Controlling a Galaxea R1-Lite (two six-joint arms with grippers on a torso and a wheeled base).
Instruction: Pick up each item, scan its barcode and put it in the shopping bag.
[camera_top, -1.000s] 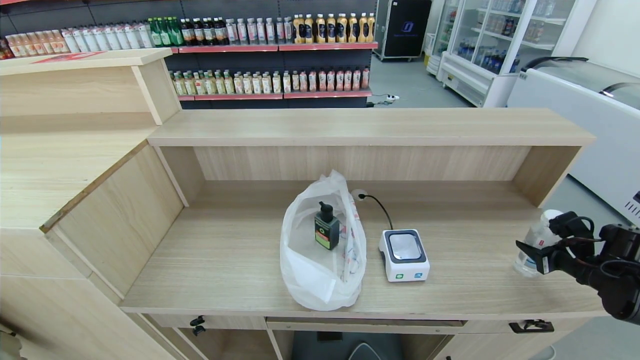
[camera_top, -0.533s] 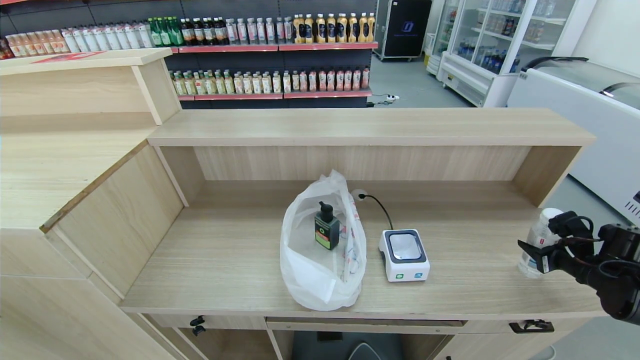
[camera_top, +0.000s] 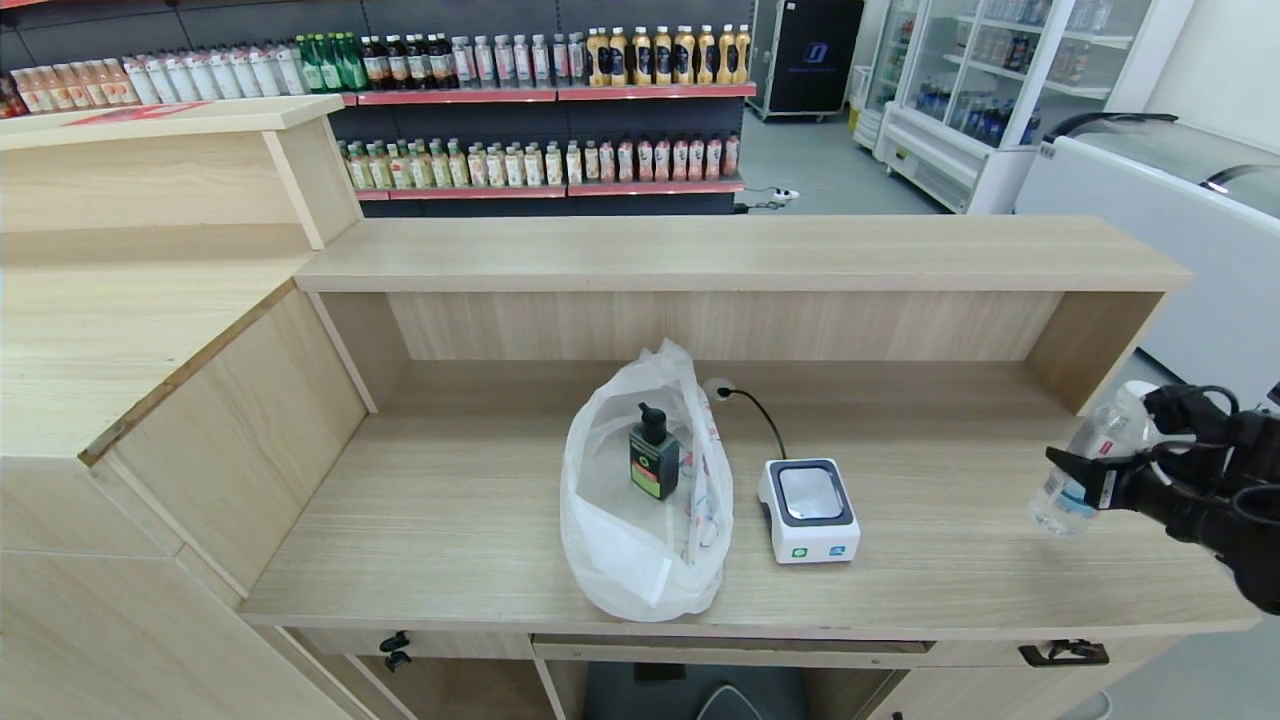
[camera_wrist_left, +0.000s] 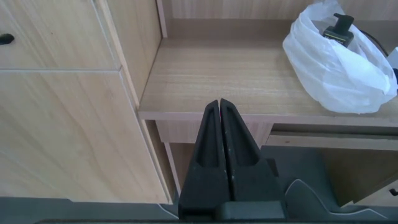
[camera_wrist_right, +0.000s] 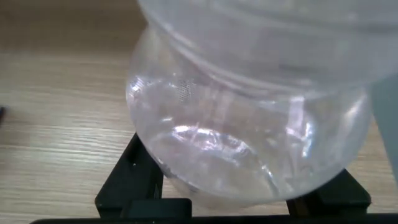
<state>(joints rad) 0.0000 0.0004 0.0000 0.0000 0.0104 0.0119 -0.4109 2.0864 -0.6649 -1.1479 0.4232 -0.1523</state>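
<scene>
My right gripper (camera_top: 1120, 458) is shut on a clear water bottle (camera_top: 1088, 470) at the counter's right end, holding it tilted just above the wood. The bottle's rounded body (camera_wrist_right: 249, 137) sits between the black fingers (camera_wrist_right: 130, 186) in the right wrist view. A white barcode scanner (camera_top: 806, 508) stands mid-counter with its glass window facing up. Left of it stands the open white shopping bag (camera_top: 640, 500) with a dark green pump bottle (camera_top: 653, 455) inside. My left gripper (camera_wrist_left: 220, 109) is shut and holds nothing, well above counter height before the counter's front left edge; the bag (camera_wrist_left: 339, 59) lies farther along.
The scanner's black cable (camera_top: 760, 418) runs to a socket at the counter's back. A raised wooden ledge (camera_top: 740, 255) walls the back, and side panels close both ends. Bare wood lies between scanner and bottle. Drinks shelves (camera_top: 540, 100) stand beyond.
My right gripper has lifted the water bottle off the counter, tilting it and drawing it slightly to the right. The left arm, bag and scanner have not moved.
</scene>
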